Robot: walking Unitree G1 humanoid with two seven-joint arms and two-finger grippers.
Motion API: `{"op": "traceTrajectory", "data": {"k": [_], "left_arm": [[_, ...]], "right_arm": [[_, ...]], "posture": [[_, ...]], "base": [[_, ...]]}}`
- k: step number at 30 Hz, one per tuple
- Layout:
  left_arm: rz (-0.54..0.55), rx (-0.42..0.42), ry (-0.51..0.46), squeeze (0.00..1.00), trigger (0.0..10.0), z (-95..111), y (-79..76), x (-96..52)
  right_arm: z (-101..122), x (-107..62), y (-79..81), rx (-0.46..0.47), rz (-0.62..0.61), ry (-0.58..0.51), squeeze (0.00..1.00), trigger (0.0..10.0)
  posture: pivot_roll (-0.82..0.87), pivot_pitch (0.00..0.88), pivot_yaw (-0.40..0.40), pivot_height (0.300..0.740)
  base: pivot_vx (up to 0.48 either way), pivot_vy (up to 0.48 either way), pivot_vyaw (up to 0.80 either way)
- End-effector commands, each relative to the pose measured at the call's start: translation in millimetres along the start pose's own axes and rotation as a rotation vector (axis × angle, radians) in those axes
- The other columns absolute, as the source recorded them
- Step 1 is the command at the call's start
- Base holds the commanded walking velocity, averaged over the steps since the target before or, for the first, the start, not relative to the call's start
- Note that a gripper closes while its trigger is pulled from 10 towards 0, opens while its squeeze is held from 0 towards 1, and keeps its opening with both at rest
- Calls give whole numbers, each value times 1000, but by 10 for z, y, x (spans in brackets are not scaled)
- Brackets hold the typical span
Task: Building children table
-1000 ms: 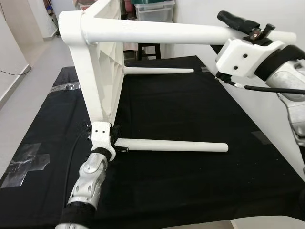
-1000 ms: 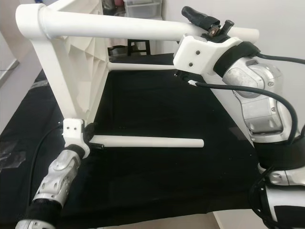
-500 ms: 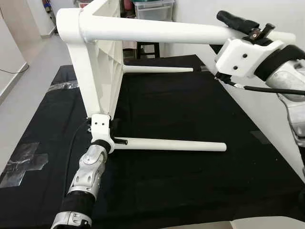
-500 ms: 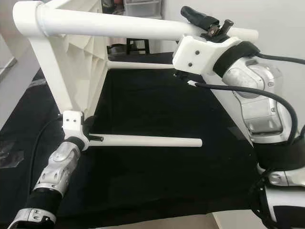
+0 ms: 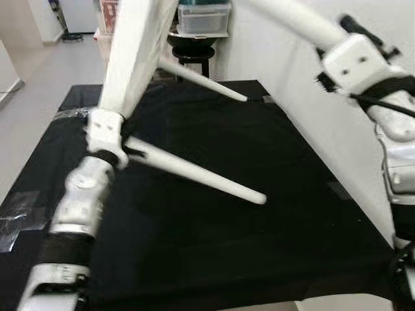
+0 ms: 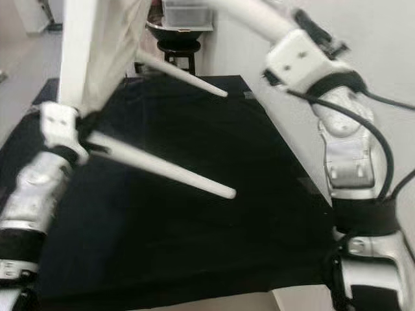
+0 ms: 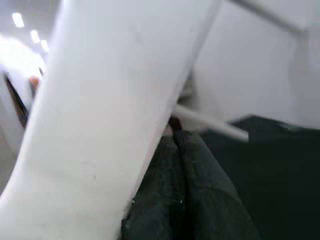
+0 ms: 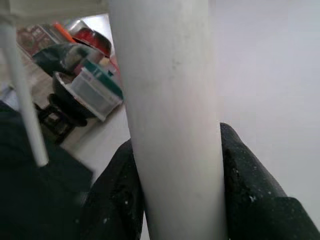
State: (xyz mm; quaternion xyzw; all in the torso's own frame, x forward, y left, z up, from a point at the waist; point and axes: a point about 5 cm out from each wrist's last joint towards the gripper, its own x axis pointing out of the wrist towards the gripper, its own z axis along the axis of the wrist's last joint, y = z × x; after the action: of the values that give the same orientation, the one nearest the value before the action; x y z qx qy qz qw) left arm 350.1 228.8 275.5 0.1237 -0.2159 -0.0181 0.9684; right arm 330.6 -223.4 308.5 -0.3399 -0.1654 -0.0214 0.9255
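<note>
No readable text, labels or numbers anywhere; frames blurred.

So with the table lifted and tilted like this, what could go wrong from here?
The right gripper clamps one smooth round table leg; the leg could slide or twist between its fingers. The left gripper sits at the tabletop edge, where hold looks slight. The free legs jut over the black mat near the wall and could strike either.

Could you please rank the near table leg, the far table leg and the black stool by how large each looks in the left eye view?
1. Near table leg: looks longest and thickest, though it also lies closest to the camera.
2. Far table leg: looks shorter and thinner; it may be the same real size.
3. Black stool: smallest, partly hidden behind the table.
</note>
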Motion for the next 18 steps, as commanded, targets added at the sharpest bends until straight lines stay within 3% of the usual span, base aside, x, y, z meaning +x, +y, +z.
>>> {"op": "traceTrajectory", "data": {"k": [1, 2, 5, 6, 7, 8, 9, 10, 11, 12, 13, 14, 15, 17, 18], "left_arm": [[212, 3, 1, 0, 10000, 77, 563, -90], [213, 28, -42, 0, 10000, 254, 664, -11], [214, 43, -67, 0, 10000, 363, 722, 32], [203, 52, -116, 0, 10000, 573, 778, 120], [203, 52, -116, 0, 10000, 573, 778, 120], [173, 76, -185, 0, 10000, 850, 797, 226], [173, 76, -185, 0, 10000, 850, 797, 226], [133, 85, -243, 0, 10000, 1092, 770, 315], [133, 85, -243, 0, 10000, 1092, 770, 315], [85, 69, -281, 0, 10000, 1239, 682, 378], [36, 51, -287, 0, 10000, 1261, 559, 407], [36, 51, -287, 0, 10000, 1261, 559, 407], [-10, 27, -265, 0, 10000, 1171, 418, 408], [-10, 27, -265, 0, 10000, 1171, 418, 408], [-50, 2, -227, 0, 10000, 1027, 276, 391]], "right_arm": [[-725, -212, 96, 138, 6, 376, 0, 0], [-769, -267, 273, 212, 34, 404, 0, 0], [-790, -302, 381, 258, 49, 422, 0, 0], [-838, -361, 569, 324, 79, 455, 0, 0], [-838, -361, 569, 324, 79, 455, 0, 0], [-893, -438, 813, 403, 119, 498, 0, 0], [-893, -438, 813, 403, 119, 498, 0, 0], [-906, -513, 1056, 463, 160, 528, 0, 0], [-906, -513, 1056, 463, 160, 528, 0, 0], [-882, -573, 1269, 504, 198, 539, 0, 0], [-842, -610, 1408, 525, 224, 545, 0, 0], [-842, -610, 1408, 525, 224, 545, 0, 0], [-805, -621, 1493, 533, 242, 539, 0, 0], [-805, -621, 1493, 533, 242, 539, 0, 0], [-774, -623, 1546, 535, 258, 532, 0, 0]], "posture": [[-50, 26, 13, 740], [-37, 25, 12, 740], [-35, 24, 12, 740], [-33, 23, 12, 740], [-33, 23, 12, 740], [-3, 19, 14, 740], [-3, 19, 14, 740], [7, 15, 19, 740], [7, 15, 19, 740], [13, 15, 27, 740], [10, 13, 33, 740], [10, 13, 33, 740], [2, 13, 35, 740], [2, 13, 35, 740], [-3, 12, 37, 740]], "base": [[0, 0, 0], [0, 0, 0], [0, 0, 0], [0, 0, 0], [0, 0, 0], [0, 0, 0], [0, 0, 0], [0, 0, 0], [0, 0, 0], [0, 0, 0], [0, 0, 0], [0, 0, 0], [0, 0, 0], [0, 0, 0], [0, 0, 0]]}}
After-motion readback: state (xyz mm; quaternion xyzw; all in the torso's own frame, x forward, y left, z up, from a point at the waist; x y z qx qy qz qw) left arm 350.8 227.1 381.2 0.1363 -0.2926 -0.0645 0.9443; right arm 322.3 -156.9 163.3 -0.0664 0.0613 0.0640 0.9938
